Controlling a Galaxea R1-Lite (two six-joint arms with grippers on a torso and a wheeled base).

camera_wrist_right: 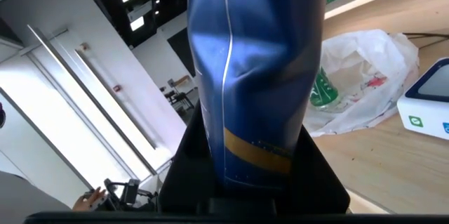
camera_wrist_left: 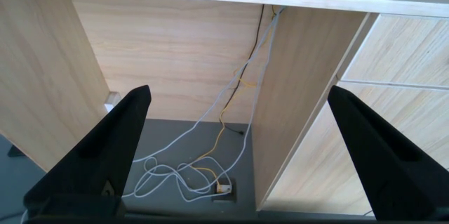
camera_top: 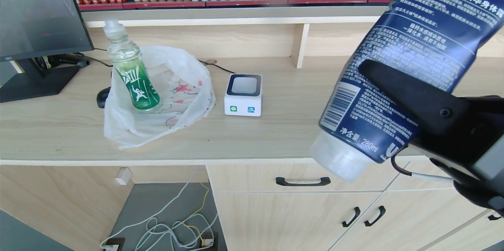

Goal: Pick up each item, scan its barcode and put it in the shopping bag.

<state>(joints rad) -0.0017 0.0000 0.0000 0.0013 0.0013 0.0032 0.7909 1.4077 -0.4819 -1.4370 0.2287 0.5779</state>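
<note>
My right gripper (camera_top: pixel 397 97) is shut on a dark blue lotion tube (camera_top: pixel 409 58), held high at the right, cap end down and barcode facing me. In the right wrist view the tube (camera_wrist_right: pixel 256 69) stands squeezed between the two fingers (camera_wrist_right: pixel 189 154). A white barcode scanner (camera_top: pixel 243 94) sits on the wooden counter (camera_top: pixel 275 133), left of the tube. The white shopping bag (camera_top: pixel 173 97) lies open on the counter at the left, with a green drink bottle (camera_top: pixel 132 70) standing in it. My left gripper (camera_wrist_left: pixel 238 154) is held open in front of the counter.
A monitor (camera_top: pixel 37 11) on a stand occupies the counter's far left, with a dark mouse (camera_top: pixel 103 96) beside the bag. A raised shelf (camera_top: pixel 299 42) runs along the back. Drawers with black handles (camera_top: pixel 302 181) sit under the counter; cables (camera_top: pixel 169 227) lie on the floor.
</note>
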